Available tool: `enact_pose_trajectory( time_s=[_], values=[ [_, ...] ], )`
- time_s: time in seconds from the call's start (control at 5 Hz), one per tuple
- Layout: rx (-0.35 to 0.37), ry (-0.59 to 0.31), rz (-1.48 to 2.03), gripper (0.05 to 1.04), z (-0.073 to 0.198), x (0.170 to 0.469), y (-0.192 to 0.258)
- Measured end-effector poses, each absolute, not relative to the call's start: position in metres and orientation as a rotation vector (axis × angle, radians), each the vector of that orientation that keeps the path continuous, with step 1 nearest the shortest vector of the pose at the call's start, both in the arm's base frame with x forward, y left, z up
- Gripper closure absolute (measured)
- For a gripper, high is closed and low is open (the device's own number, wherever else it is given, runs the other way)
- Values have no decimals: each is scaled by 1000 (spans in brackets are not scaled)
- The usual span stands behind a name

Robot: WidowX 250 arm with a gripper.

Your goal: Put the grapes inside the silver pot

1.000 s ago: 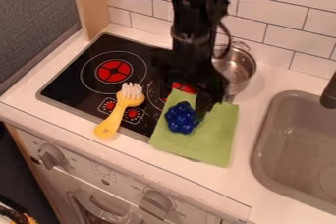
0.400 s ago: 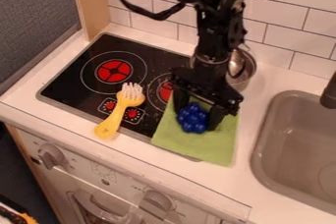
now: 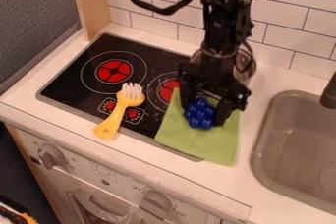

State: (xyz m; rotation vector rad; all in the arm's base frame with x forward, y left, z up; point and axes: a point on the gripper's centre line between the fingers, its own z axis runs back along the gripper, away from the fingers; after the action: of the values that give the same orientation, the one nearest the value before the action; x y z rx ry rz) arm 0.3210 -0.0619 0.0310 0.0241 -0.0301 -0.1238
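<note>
At right of centre in the frame, the gripper is at the blue grapes, which are over the green cloth. I cannot tell if it is open or gripping them.

Grapes: a compact bunch of round, glossy, deep-blue berries
Grapes' state: whole, clustered together, held between the two fingers of the gripper
Grapes' place: the bunch is at the far part of the green cloth; contact with it cannot be told
Silver pot: round, shiny metal, partly hidden behind the arm
Pot's pose: upright
Pot's place: beyond the grapes and to their right, near the tiled wall
Pot's contents: cannot be told
</note>
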Motion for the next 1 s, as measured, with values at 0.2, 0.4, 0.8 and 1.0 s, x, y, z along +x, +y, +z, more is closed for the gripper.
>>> enact_pose_trajectory(
  time_s=[0.2,0.4,0.8,1.0],
  values=[
    [-21,-106,-134,261,68,343,-63],
    [-30,-142,-86,261,96,377,-38],
    [-9,-47,-57,261,67,409,-25],
    [-21,-33,-68,195,58,409,-25]
  ],
)
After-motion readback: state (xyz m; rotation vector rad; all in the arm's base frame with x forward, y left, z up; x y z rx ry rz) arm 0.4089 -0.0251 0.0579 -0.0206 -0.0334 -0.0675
